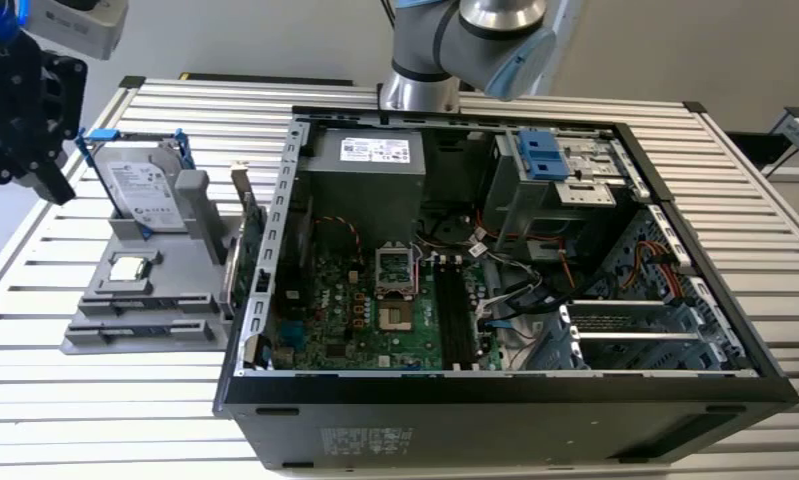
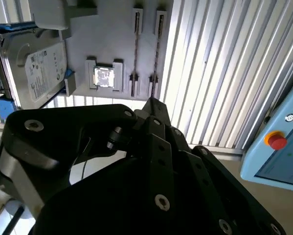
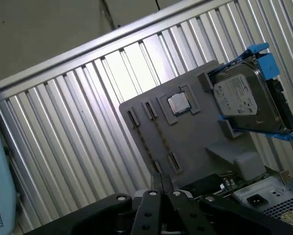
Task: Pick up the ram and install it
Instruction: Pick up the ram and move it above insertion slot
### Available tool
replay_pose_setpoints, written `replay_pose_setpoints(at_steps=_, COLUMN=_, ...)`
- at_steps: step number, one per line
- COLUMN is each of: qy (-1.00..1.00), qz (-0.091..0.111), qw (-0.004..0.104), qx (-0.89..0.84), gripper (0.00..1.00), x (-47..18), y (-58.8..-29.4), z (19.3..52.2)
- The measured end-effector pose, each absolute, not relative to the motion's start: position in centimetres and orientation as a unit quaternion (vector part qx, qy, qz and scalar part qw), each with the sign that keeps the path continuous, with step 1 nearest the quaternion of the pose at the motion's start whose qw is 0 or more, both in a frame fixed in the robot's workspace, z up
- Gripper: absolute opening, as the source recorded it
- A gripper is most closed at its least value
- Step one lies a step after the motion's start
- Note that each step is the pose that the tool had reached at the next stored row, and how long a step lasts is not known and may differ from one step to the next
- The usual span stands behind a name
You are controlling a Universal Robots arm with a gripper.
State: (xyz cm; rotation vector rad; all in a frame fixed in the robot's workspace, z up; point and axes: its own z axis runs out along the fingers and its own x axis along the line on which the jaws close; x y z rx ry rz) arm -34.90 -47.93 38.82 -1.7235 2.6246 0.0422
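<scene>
- Hand [image 3: 161, 182] is black, and in both wrist views its two fingers run together to a narrow tip with barely a gap. Nothing is gripped between them.
- In the exterior view the hand hangs at the far left, above a tabletop [image 1: 52, 420] of pale metal slats, up and to the left of a grey holder [image 1: 172, 335].
- At the holder's far end a hard drive [image 1: 143, 190] stands upright in a blue frame. A small square processor chip [image 1: 130, 268] lies in a recess at the holder's middle.
- At the holder's near end two long narrow slots [image 2: 136, 49] lie side by side, each with a clip at either end. A thin dark strip runs along each, seen edge-on; whether either strip is the ram I cannot tell.
- In both wrist views the tip of the hand lines up near one end of those slots, apart from the holder and not touching it.
- An open computer case [image 1: 506, 400] lies on its side to the exterior view's right of the holder, with its motherboard [image 1: 359, 310] facing up.
- Long black memory slots [image 1: 450, 310] run near to far on the board, just right of the processor socket [image 1: 396, 270].
- A green card [image 1: 255, 270] with a metal bracket stands on edge between the holder and the case's left wall.
- The arm [image 1: 466, 40] rises at the far side, behind the case.
- A pale blue pendant [image 2: 278, 142] with a red button sits beside the tabletop in the second wrist view.
</scene>
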Motion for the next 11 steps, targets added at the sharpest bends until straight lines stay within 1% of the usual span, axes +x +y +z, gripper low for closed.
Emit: replay_pose_setpoints(at_steps=11, qy=0.782, qz=0.013, qw=0.0, qx=-0.624, gripper=0.0, x=-34.9, y=-47.93, z=38.82)
